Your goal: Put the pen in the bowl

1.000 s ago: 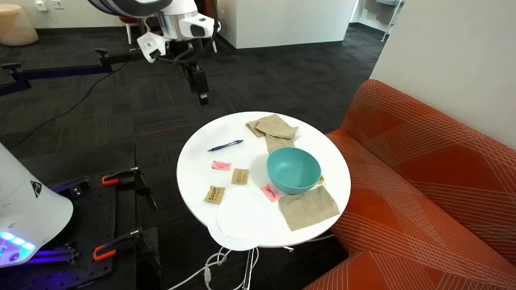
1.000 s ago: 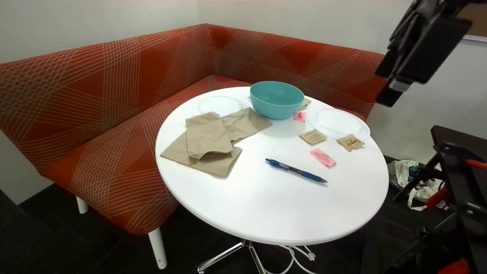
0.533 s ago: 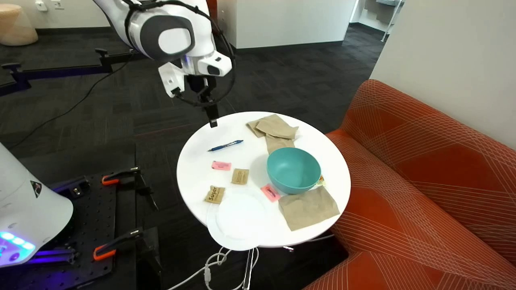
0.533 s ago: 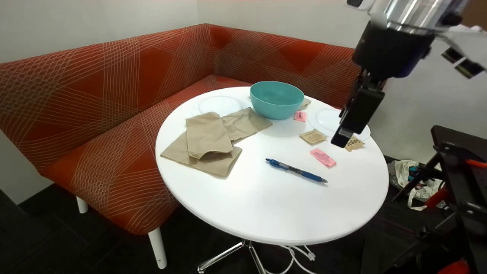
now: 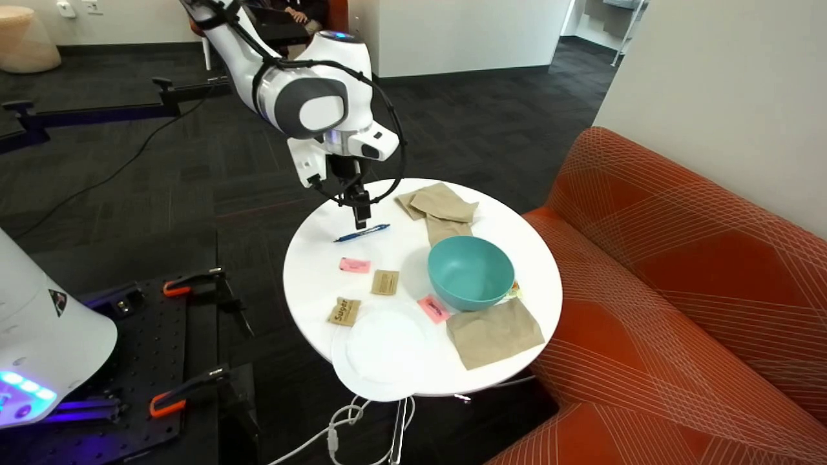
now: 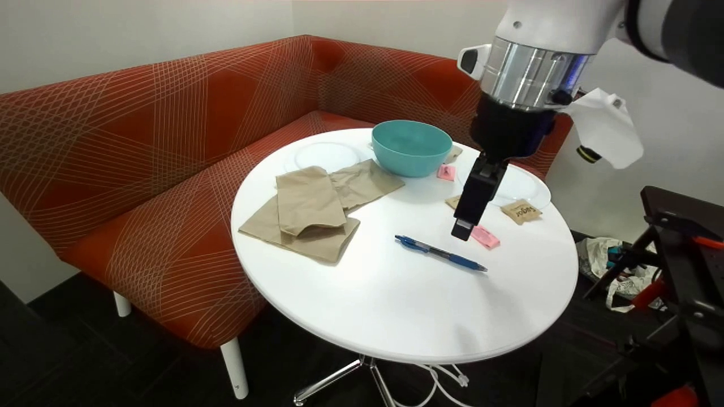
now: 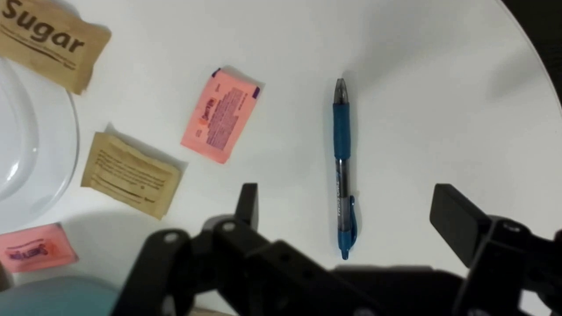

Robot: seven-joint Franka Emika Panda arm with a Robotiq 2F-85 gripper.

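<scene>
At far left in the wrist view, a brown packet (image 7: 52, 44) lettered "Sugar" overlaps the rim of a clear plate (image 7: 52, 136), with a pink packet (image 7: 35, 250) below. The teal bowl (image 7: 57, 298) shows in the lower left corner, cut off by the frame; in both exterior views it stands upright on the round white table (image 5: 310, 290). Farther right lie a second brown packet (image 7: 131, 175) and a second pink packet (image 7: 221, 116), apart from each other. The pen (image 7: 342, 131) follows, lying on the table well apart from the bowl, its tip toward the top of the wrist view. The gripper (image 7: 346, 193) hangs above it, fingers (image 7: 459, 224) spread wide, one on either side, neither touching it. The table's curved edge appears at far right.
</scene>
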